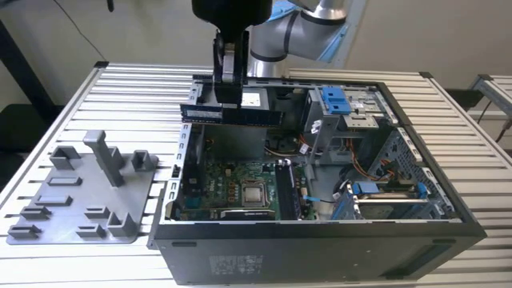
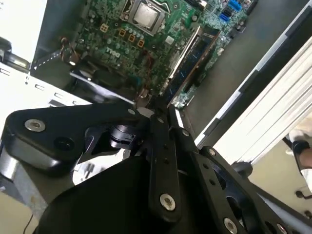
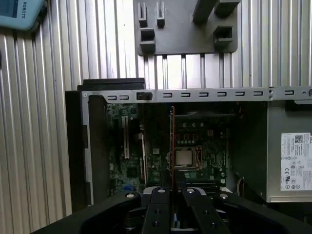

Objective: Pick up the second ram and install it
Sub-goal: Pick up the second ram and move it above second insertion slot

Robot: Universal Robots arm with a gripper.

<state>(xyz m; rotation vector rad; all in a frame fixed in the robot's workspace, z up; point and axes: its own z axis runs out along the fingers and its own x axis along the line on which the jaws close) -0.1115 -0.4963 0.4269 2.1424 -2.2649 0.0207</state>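
The second ram [image 1: 232, 114], a long dark blue-green stick, hangs level above the open computer case [image 1: 320, 246], over its back left part. My gripper [image 1: 230, 107] is shut on the stick's middle from above. In the first wrist view the stick [image 3: 172, 141] runs edge-on as a thin line out from the gripper [image 3: 172, 189], over the motherboard [image 3: 195, 131]. In the second wrist view the gripper [image 2: 158, 113] hovers over the motherboard [image 2: 112, 44], and the held stick [image 2: 189, 61] runs out from its fingers above the board.
A grey holder tray [image 1: 80, 204] with upright blocks lies on the slatted table [image 1: 120, 84] at the exterior view's left of the case. Inside the case are blue drive brackets [image 1: 336, 101], cables and a power supply [image 3: 292, 156].
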